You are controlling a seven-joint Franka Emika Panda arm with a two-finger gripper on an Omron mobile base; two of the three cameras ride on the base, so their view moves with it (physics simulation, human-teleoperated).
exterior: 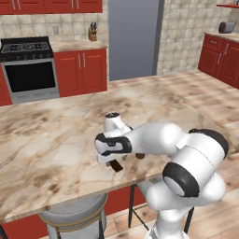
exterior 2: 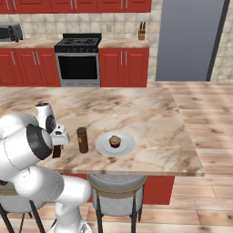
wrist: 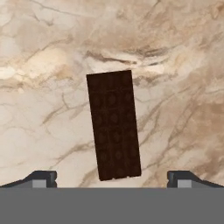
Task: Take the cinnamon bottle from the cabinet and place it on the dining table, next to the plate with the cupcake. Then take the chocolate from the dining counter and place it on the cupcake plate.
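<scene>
The chocolate [wrist: 113, 124], a flat dark brown bar, lies on the marble dining table [wrist: 48, 87] straight below my gripper [wrist: 112, 179]. Its fingers stand wide apart to either side of the bar's near end, with nothing between them. In the right base view the gripper [exterior 2: 58, 144] points down over the chocolate [exterior 2: 56, 152] near the table's [exterior 2: 150, 113] front edge. To its right stands the upright brown cinnamon bottle [exterior 2: 82, 139], then the white plate [exterior 2: 130, 146] with the cupcake [exterior 2: 114, 141]. In the left base view the gripper [exterior: 113, 161] hovers over the chocolate [exterior: 117, 166].
Round grey stools [exterior 2: 116, 186] [exterior: 72, 214] stand under the table's front edge. A stove [exterior 2: 78, 59] and red cabinets [exterior 2: 124, 66] line the far wall, with a toaster [exterior 2: 10, 32] on the counter. The red shelf [exterior: 228, 5] hangs at the far right.
</scene>
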